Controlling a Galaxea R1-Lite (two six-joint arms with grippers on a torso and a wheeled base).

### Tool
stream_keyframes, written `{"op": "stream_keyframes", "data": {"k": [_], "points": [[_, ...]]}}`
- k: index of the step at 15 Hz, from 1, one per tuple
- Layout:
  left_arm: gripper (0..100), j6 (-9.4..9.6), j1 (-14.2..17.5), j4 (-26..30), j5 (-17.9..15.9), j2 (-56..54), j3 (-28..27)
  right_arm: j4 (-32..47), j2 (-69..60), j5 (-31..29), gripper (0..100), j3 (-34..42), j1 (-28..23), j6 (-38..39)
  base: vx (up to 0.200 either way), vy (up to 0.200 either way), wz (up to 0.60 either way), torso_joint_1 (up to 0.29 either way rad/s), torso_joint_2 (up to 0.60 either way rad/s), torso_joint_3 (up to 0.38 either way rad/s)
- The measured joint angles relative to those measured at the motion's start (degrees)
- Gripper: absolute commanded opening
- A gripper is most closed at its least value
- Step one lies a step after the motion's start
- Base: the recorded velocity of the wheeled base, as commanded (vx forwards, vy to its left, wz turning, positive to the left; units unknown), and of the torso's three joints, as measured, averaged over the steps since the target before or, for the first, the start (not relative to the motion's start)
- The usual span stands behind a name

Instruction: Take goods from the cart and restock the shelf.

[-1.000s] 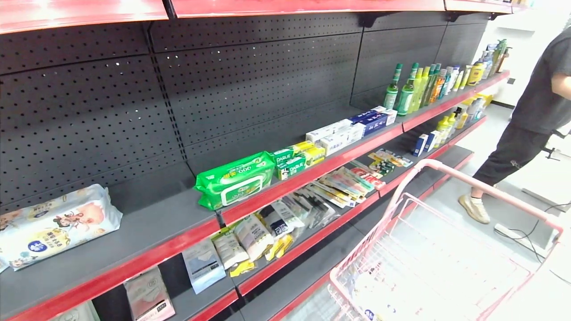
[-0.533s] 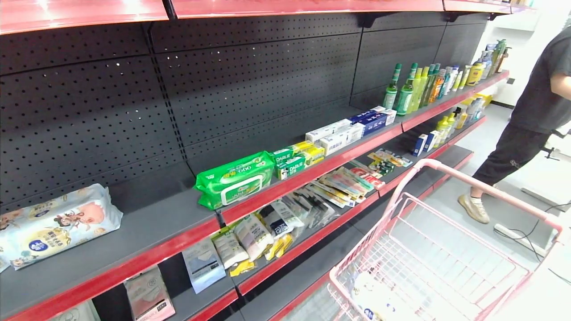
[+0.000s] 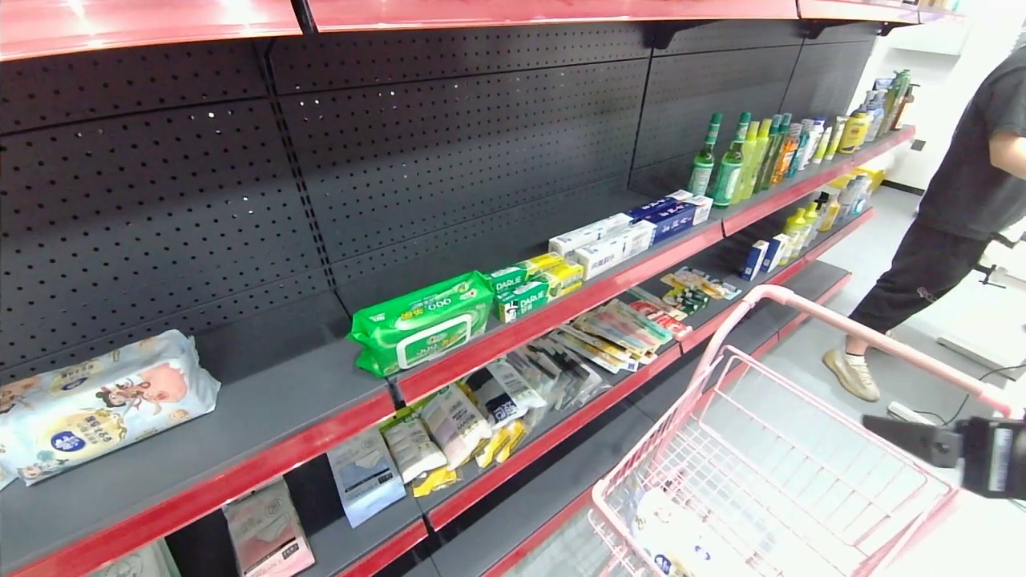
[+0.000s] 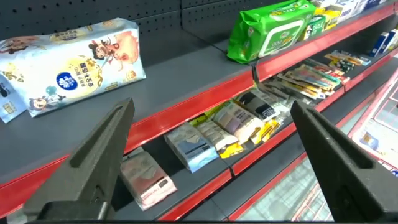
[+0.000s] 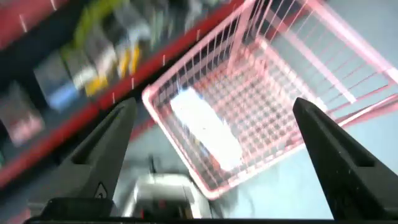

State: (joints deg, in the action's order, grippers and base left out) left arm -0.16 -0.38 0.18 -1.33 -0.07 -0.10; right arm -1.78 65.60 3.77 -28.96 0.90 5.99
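The pink wire cart point(image 3: 834, 324) stands at the lower right, in front of the shelf. A white package point(image 3: 681, 545) lies in its near corner. My right gripper point(image 5: 212, 102) hangs open above the cart point(image 5: 267, 37), to the right of the white package point(image 5: 205, 127), holding nothing. One of its fingers point(image 3: 906, 439) shows above the cart's right side. My left gripper point(image 4: 211, 106) is open and empty, facing the grey shelf board point(image 4: 180, 74) between a cartoon-printed tissue pack point(image 4: 68, 59) and a green wipes pack point(image 4: 270, 28).
On the grey shelf board point(image 3: 264, 409) lie the tissue pack point(image 3: 96, 405), the green wipes pack point(image 3: 421, 320), toothpaste boxes point(image 3: 613, 240) and, farther right, bottles point(image 3: 753, 156). Bare board lies between the tissues and wipes. Pouches point(image 3: 449, 425) fill the lower shelf.
My right gripper has come into the head view at the lower right, over the cart. The shelf goods and the cart have not moved.
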Motion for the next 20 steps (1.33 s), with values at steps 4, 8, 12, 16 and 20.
{"op": "stream_keyframes", "data": {"k": [4, 8, 12, 16, 20], "points": [[100, 0.0, 0.0, 0.0, 0.0, 0.0, 0.0, -4.2, 24.1, 6.4, 100, -0.8, 0.6, -12.3, 0.0, 0.0, -0.3, 0.0, 0.0, 0.002], [100, 0.16, 0.0, 0.0, 0.0, 0.0, 0.0, -8.6, 37.2, 9.2, 100, -0.9, 1.0, -19.0, 0.0, 0.0, -0.15, 0.001, 0.0, -0.001], [100, 0.16, 0.1, -0.1, 0.0, 0.0, 0.0, -15.5, 45.3, 9.4, 100, -1.5, 2.7, -21.0, 0.0, 0.0, 0.0, -0.02, 0.04, 0.024], [100, 0.16, 0.0, 0.0, 0.0, 0.0, 0.0, -21.2, 52.6, 9.4, 100, -1.4, 4.5, -23.8, 0.0, 0.0, 0.0, -0.094, 0.21, 0.111], [100, 0.16, 0.0, 0.0, 0.0, 0.0, 0.0, -23.3, 57.4, 9.4, 100, -1.0, 4.9, -26.8, 0.0, 0.0, 0.0, -0.129, 0.27, 0.156]]}}
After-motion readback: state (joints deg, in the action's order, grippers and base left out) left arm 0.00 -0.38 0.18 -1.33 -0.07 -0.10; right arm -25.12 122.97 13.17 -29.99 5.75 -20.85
